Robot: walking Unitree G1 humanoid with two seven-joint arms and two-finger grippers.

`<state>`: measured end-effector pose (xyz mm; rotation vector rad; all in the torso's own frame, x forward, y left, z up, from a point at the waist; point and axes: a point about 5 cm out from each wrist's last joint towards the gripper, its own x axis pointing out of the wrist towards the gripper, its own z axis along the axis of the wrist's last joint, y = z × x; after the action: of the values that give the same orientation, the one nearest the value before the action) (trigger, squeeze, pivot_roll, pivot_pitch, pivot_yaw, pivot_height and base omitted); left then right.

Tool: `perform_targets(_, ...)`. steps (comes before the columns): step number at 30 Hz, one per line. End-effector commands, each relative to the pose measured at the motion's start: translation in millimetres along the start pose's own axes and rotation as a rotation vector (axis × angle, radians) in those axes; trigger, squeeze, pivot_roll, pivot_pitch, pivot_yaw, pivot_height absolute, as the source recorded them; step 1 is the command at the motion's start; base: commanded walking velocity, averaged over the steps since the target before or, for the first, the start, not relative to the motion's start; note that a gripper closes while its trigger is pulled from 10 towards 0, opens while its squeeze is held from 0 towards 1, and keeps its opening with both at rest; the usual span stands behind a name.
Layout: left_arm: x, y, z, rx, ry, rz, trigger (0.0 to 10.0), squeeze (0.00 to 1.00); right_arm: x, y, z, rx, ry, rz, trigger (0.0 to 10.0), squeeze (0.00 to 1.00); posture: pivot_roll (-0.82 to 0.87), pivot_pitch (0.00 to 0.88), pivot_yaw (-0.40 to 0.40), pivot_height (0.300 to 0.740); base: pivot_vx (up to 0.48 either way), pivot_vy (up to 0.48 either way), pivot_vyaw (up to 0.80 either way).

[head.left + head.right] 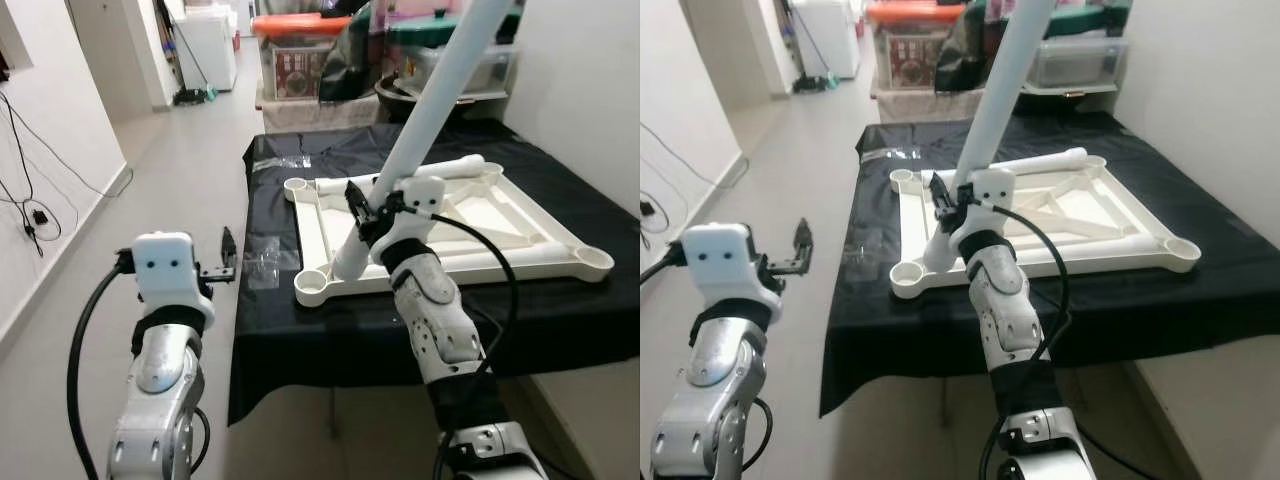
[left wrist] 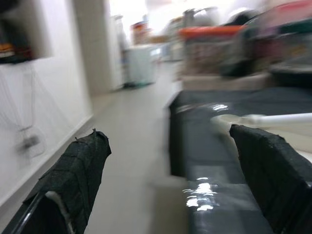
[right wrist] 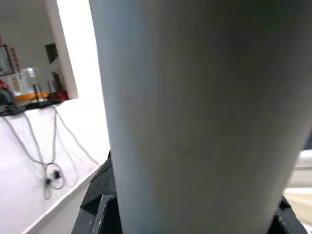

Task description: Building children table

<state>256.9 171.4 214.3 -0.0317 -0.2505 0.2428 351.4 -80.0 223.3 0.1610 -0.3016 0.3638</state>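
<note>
At frame centre our right gripper clamps a white table leg, its long axis slanting toward upper right, foot near the upturned white tabletop corner on a black-draped table. Lower left, our left gripper is spread open above grey hallway floor.

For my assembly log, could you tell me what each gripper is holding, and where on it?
The right gripper grips the white table leg near its lower end, above the tabletop's corner socket. The left gripper is open and holds nothing.

black cloth, storage bins, wall cables, white appliance
</note>
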Motion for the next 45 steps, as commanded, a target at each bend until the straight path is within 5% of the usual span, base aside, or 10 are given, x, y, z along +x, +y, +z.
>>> perform_targets(1,0.0,-1.4,2.3,-0.006,-0.008,-0.003,10.0,0.00,-1.0,-3.9,2.7,-0.007,-0.015,-0.002,10.0,0.00,-0.03,0.005,-0.006,0.740,0.000,0.000,0.00)
perform_targets(17,1.5,-2.5,5.3,0.030,-0.024,-0.006,10.0,0.00,-0.6,-0.1,1.2,-0.030,-0.017,0.025,10.0,0.00,-0.03,0.000,-0.007,0.740,0.000,0.000,0.55)
perform_targets(45,1.9,-3.4,7.7,0.026,-0.042,-0.025,10.0,0.00,0.6,-5.2,6.1,-0.014,-0.037,-0.013,10.0,0.00,-0.03,0.008,-0.004,0.740,0.196,0.000,0.00)
